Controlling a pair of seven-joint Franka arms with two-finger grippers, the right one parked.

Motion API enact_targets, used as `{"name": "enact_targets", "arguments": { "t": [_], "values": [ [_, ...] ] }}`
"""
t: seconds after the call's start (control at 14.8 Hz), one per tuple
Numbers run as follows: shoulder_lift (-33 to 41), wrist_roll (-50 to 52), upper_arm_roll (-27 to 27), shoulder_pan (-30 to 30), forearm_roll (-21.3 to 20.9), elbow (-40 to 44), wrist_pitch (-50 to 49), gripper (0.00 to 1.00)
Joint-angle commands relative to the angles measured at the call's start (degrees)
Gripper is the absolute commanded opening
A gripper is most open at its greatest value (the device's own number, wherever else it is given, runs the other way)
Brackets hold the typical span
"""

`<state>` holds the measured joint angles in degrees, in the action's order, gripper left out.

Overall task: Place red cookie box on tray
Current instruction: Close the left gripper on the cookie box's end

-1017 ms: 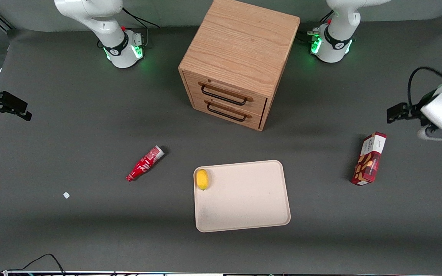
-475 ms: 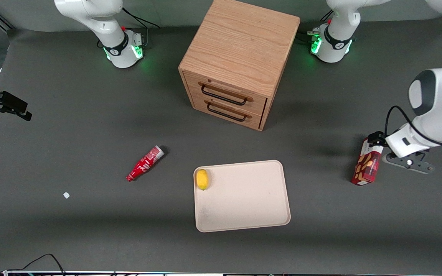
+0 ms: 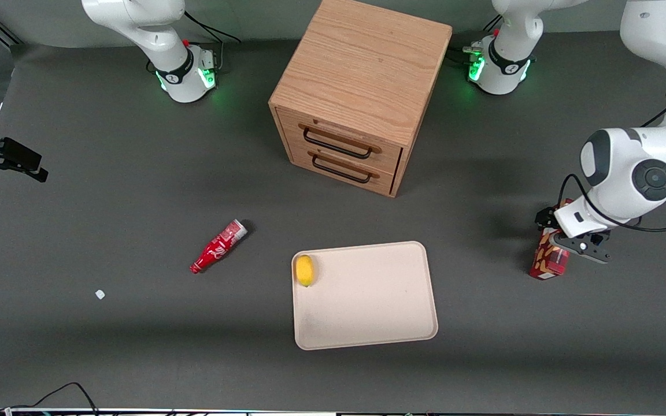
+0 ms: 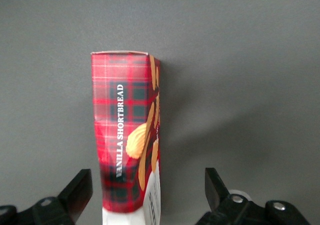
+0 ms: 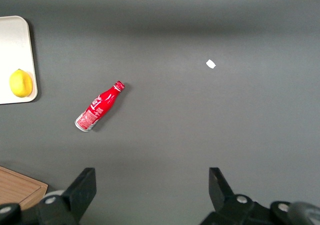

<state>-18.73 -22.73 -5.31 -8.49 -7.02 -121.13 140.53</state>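
The red cookie box (image 3: 548,260), dark red plaid with pictured tan cookies, lies on the grey table toward the working arm's end. In the left wrist view the box (image 4: 127,135) lies between my open fingers without touching them. My gripper (image 3: 564,234) hangs over the box's end farther from the front camera and hides that end. Its fingers (image 4: 77,190) stand wide apart, one on each side of the box. The beige tray (image 3: 379,306) lies at the table's middle, well apart from the box, and its corner shows in the right wrist view (image 5: 17,35).
A yellow lemon (image 3: 304,270) lies on the tray near its rim. A small red bottle (image 3: 218,247) lies on the table toward the parked arm's end, with a white scrap (image 3: 99,294) nearer the camera. A wooden drawer cabinet (image 3: 362,92) stands farther back.
My gripper has swung in from the table's edge and come down over the cookie box, now straddling its end. The box, tray, lemon and bottle have not moved.
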Motion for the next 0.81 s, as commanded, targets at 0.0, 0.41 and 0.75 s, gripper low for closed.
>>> {"name": "enact_targets", "arguments": {
  "t": [0.0, 0.41, 0.75],
  "values": [
    [-1.0, -1.6, 1.0, 0.5, -0.8, -0.3, 2.7, 1.00],
    [-2.3, -1.9, 2.0, 0.6, -0.7, -0.2, 3.5, 0.61],
    [-3.0, -1.5, 2.0, 1.1, -0.6, 0.4, 3.3, 0.00]
  ]
}}
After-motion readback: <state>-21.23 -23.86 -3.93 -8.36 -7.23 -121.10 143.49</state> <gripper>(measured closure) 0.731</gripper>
